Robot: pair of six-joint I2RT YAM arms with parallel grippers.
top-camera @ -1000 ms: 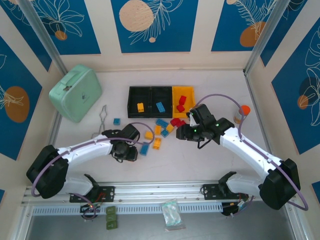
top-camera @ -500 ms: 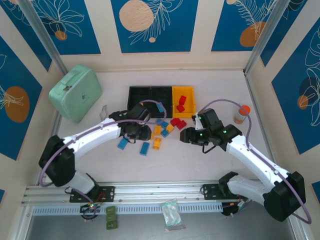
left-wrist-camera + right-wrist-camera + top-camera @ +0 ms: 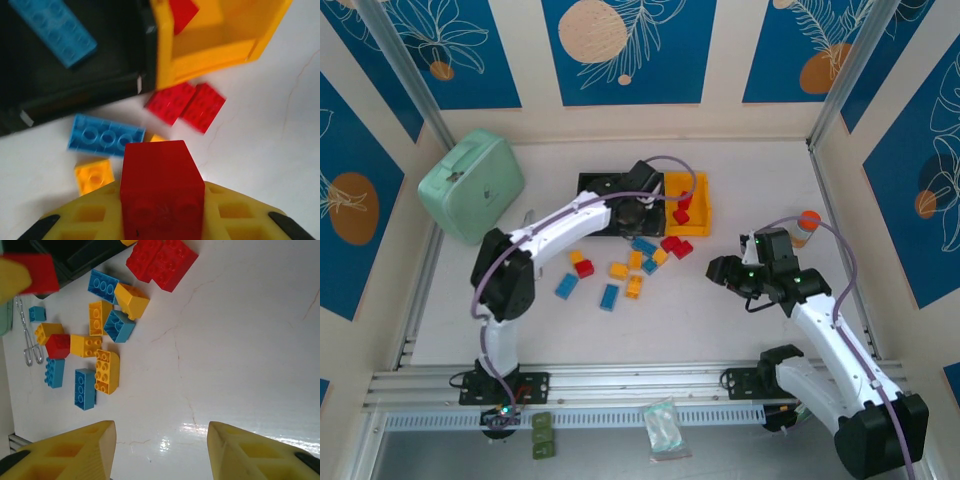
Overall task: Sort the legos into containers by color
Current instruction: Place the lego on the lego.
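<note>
White table [image 3: 750,180] sits inside blue-and-cream walls, with the bins [image 3: 592,183] in a row at 12 o'clock: two black, and the yellow bin [image 3: 704,206] at the 3 o'clock end.

Your left arm [image 3: 565,215] rises from its base at 7 o'clock, folds at the elbow and stretches toward 1 o'clock. That puts the left gripper [image 3: 638,210] over the near edge of the bins, where black meets yellow. Its fingers [image 3: 240,220] pinch a red brick [image 3: 162,190], which juts ahead of them toward 12 o'clock in the wrist view. Faint stud rings show on its near face.

Beyond it on the table, a blue brick [image 3: 105,136] lies hollow side up, long axis 9 to 3. A red pair [image 3: 185,105] lies touching, just outside the yellow bin's wall. A long blue brick [image 3: 52,30] rests in the black bin [image 3: 115,35] beside it, axis 10 to 4.

Your right arm [image 3: 830,330] climbs from 5 o'clock toward 11. The right gripper [image 3: 720,270] points toward 9 o'clock with its jaws spread and empty over bare table. It is well apart from the loose legos [image 3: 618,269], which lie at mixed angles near the centre.
</note>
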